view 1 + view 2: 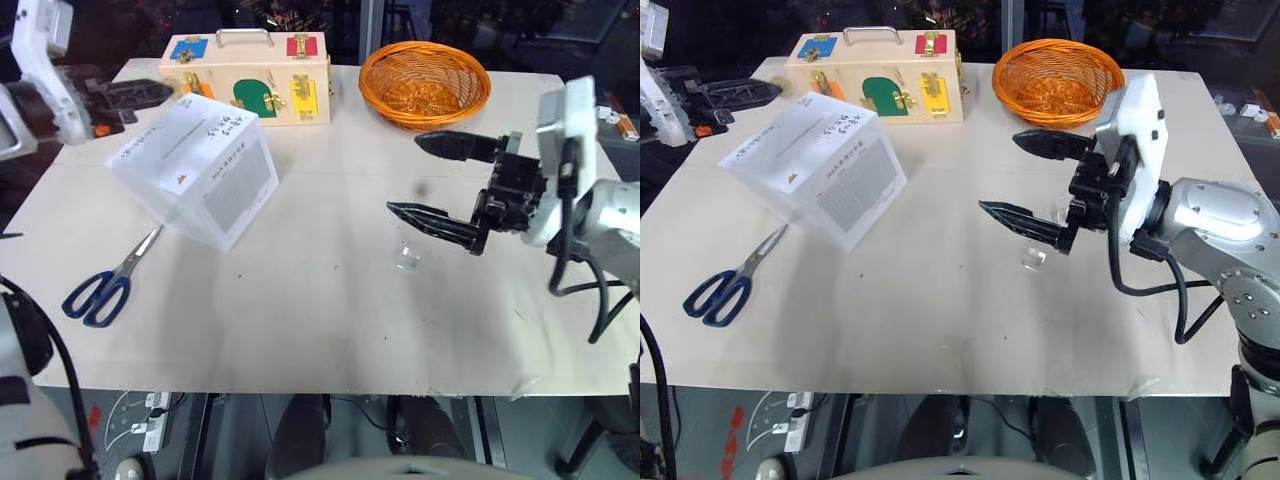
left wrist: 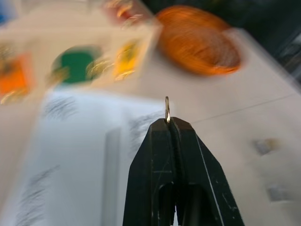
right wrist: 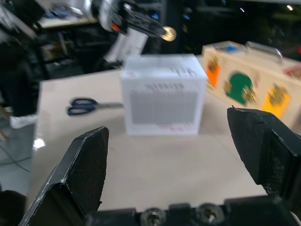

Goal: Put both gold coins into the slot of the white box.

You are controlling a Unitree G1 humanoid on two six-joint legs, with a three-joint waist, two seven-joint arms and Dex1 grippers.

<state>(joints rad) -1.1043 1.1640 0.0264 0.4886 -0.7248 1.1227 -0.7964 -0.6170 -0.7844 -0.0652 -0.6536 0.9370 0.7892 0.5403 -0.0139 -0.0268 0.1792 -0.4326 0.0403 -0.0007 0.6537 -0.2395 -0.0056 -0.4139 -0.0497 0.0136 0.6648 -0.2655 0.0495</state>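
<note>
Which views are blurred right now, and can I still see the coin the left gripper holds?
Left wrist view: white box, basket and wooden case are motion-smeared, but the gold coin shows sharp, edge-on at the left gripper tips. Right wrist view: mildly soft, coin glinting. Eye views: sharp.

On the table [image 1: 330,330] the white box [image 1: 195,168] sits left of centre, the scissors [image 1: 105,283] just before it to its left, the wooden case [image 1: 248,78] behind it, and the wicker basket [image 1: 425,85] right of that case.
</note>
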